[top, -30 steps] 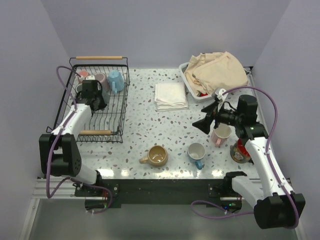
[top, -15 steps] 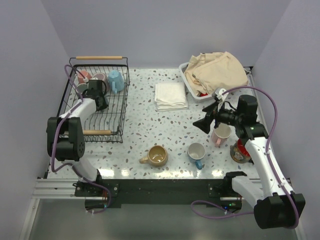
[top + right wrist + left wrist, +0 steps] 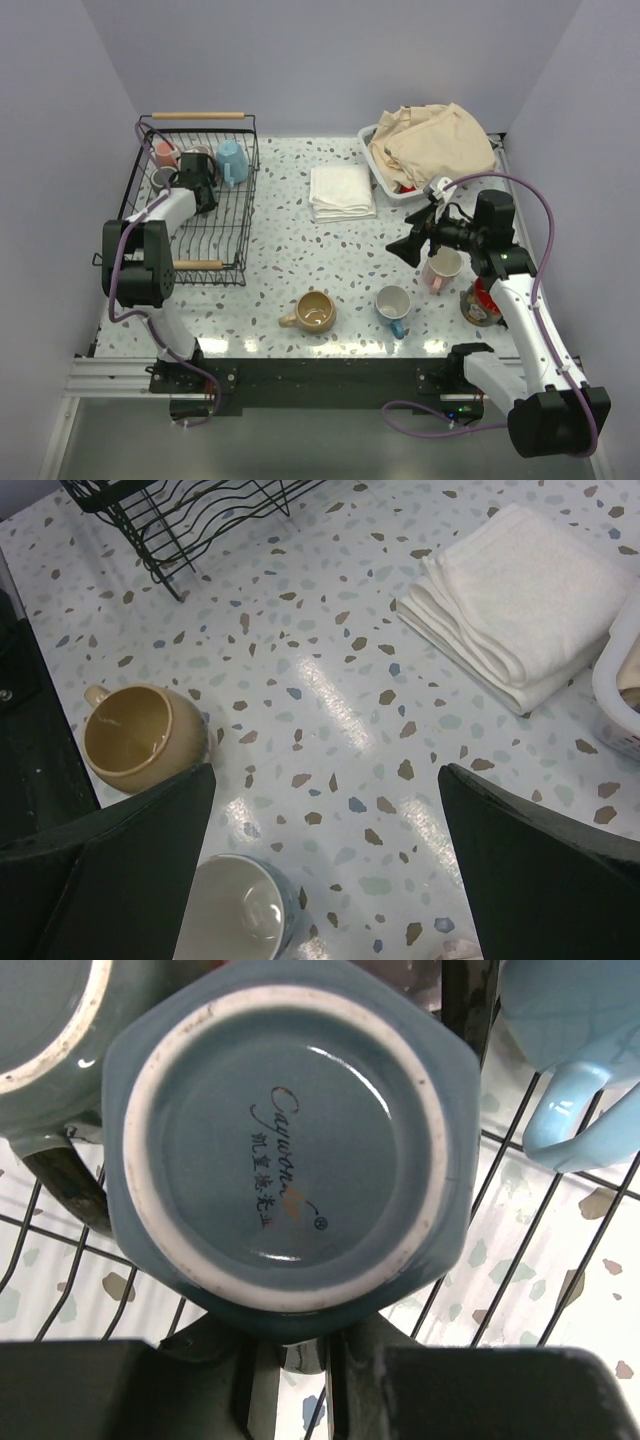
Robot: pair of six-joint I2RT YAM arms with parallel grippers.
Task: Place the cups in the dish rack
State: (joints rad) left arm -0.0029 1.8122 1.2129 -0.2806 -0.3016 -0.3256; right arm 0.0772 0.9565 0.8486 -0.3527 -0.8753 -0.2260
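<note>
The left jaws are seen drawn close together at the bottom of the left wrist view, and what looks like the handle of an upturned blue-grey mug (image 3: 285,1150) is pinched between them, though the grip itself lies in shadow. The mug's ringed base is turned toward the camera, directly ahead of the jaws and inside the rack (image 3: 215,245), whose black wires are seen beneath and around it. A second blue-grey mug (image 3: 40,1020) is found just left of the held one, and a light blue mug (image 3: 580,1050) ahead and to the right of the jaws, its handle turned downward in that view. A pink mug (image 3: 165,153) is set at the rack's far left corner, beyond the jaws. The right jaws are spread wide and nothing is held between them; they are raised above the desk (image 3: 330,730). A tan mug (image 3: 135,735) is seen upright beside the left finger, a white mug (image 3: 235,910) just below it, and a folded towel (image 3: 530,600) farther ahead toward the right finger. A pale pink mug (image 3: 441,268) stands close beneath the right wrist.
</note>
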